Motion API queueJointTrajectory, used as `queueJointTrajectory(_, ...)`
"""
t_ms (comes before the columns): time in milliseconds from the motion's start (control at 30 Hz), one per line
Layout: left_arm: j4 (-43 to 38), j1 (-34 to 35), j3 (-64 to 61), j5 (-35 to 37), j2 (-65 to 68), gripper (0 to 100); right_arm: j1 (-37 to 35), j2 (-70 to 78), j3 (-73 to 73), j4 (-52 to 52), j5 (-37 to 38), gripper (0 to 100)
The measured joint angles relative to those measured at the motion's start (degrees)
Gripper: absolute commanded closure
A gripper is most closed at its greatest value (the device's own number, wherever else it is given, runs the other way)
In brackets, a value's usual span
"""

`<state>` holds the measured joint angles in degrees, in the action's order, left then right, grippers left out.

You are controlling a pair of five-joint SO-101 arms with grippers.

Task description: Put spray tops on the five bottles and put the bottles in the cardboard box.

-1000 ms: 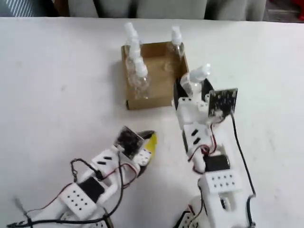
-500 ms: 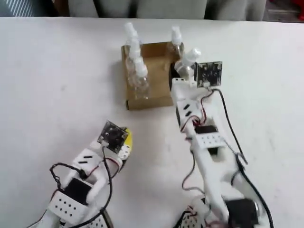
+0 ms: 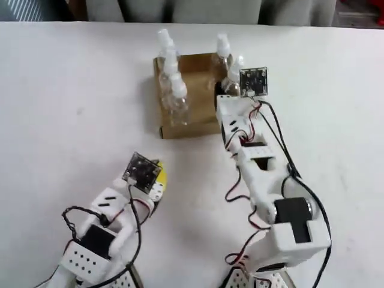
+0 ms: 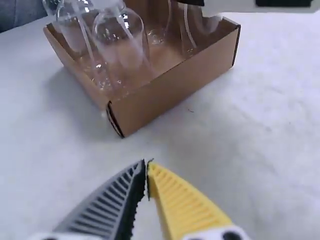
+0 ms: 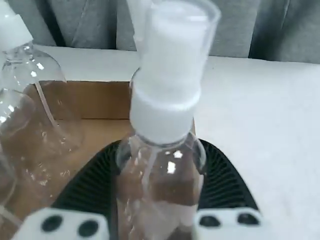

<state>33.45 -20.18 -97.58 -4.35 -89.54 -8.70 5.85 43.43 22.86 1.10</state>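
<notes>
- Gripped upright in the right claw, jaws clenched round its body: the fifth bottle, spray top already on, at the right side of the cardboard box. Just above that wall or already inside it, hard to tell.
- Lower straight down into the free space by the box's right wall, in front of the bottle in the box's far right corner. Keep upright and avoid knocking that neighbour.
- Release only with the base down on the box floor, then lift clear without snagging the top.
- Low over the table in front of the box, well apart from it: the left claw, closed with nothing in it.
- Counted: five bottles, each with a top. Four standing in the box, among them a row of three along its left wall. One box, two arms.
</notes>
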Motion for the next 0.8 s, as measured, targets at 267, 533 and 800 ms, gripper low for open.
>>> queueJointTrajectory(267, 0.0, 0.0, 0.0, 0.0, 0.0, 98, 0.0, 3.4, -1.2, 0.0, 0.0, 98.1)
queueJointTrajectory(533, 0.0, 0.0, 0.0, 0.0, 0.0, 98, 0.0, 5.2, -1.3, 0.5, 0.2, 98.1)
queueJointTrajectory(800, 0.0, 0.0, 0.0, 0.0, 0.0, 98, 0.0, 5.5, -1.4, 0.7, 0.2, 92.5)
